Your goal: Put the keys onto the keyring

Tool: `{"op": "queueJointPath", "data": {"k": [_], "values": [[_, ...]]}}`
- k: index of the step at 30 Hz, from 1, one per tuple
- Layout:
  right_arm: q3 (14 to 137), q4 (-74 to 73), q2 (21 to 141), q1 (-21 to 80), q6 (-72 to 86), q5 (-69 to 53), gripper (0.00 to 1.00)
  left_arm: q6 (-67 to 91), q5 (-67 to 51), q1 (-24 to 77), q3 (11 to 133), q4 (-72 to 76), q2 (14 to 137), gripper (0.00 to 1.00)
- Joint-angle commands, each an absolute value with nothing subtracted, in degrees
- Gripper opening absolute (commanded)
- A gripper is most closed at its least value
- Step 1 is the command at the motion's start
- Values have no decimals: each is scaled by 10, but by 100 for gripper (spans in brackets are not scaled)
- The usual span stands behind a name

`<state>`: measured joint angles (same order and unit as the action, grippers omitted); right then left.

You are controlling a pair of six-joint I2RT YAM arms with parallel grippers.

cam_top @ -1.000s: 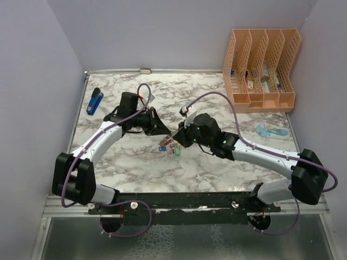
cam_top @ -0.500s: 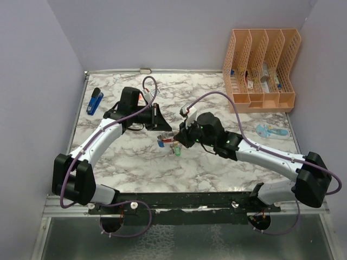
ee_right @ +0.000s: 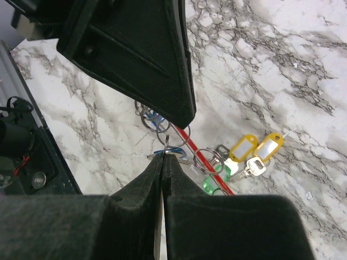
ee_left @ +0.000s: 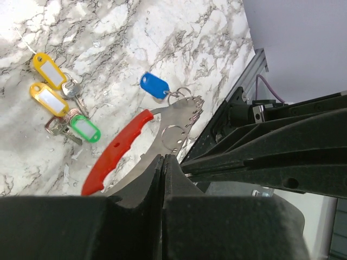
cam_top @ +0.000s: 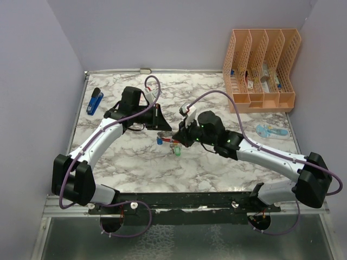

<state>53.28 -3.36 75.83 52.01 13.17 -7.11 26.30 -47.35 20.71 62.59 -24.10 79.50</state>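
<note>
My left gripper (ee_left: 162,158) is shut on the silver-grey side of the keyring (ee_left: 179,116) and holds it tilted above the table; the red side (ee_left: 116,151) points down-left. A blue key (ee_left: 154,85) hangs by its ring on the silver side. My right gripper (ee_right: 164,158) is shut on a small split ring with a blue key (ee_right: 176,157), right beside the keyring's red bar (ee_right: 209,165). Two yellow keys (ee_right: 242,147) and a green key (ee_right: 214,183) lie on the marble. In the top view the two grippers, left (cam_top: 162,128) and right (cam_top: 174,140), meet at the table's middle.
A blue stapler (cam_top: 95,101) lies at the far left. An orange file organiser (cam_top: 260,70) stands at the back right. A light-blue object (cam_top: 271,131) lies on the right. The table's near edge has a black rail (cam_top: 184,199).
My left gripper has turned and moved slightly right and back, raising the keyring. My right gripper has shifted a little up with it. The blue key moved up with them.
</note>
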Motion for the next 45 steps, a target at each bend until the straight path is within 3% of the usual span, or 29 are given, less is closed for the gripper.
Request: {"op": "queueJointPath", "data": {"k": [1,9,11,16,20,22,28,31,38,45], "values": [[562,-11,753,518,134,-97,2,266,-464,211,633,-228,780,0],[573,-27,769,518,145,-118,3,280,-463,209,628,-216,782,0],[574,-47,761,519,144,-109,22,264,-451,209,637,-226,784,0],[547,-82,685,518,143,9,39,224,-423,206,650,-240,786,0],[519,-92,631,518,149,93,84,172,-396,195,662,-253,788,0],[511,-101,626,518,148,125,91,146,-382,176,672,-259,787,0],[556,-178,733,518,165,174,80,100,-358,100,688,-271,782,0],[570,-174,788,517,168,183,70,80,-343,85,690,-273,776,0],[577,-130,855,507,153,113,52,59,-349,56,679,-266,778,0],[565,-67,909,502,115,65,42,54,-396,40,675,-268,788,0]]}}
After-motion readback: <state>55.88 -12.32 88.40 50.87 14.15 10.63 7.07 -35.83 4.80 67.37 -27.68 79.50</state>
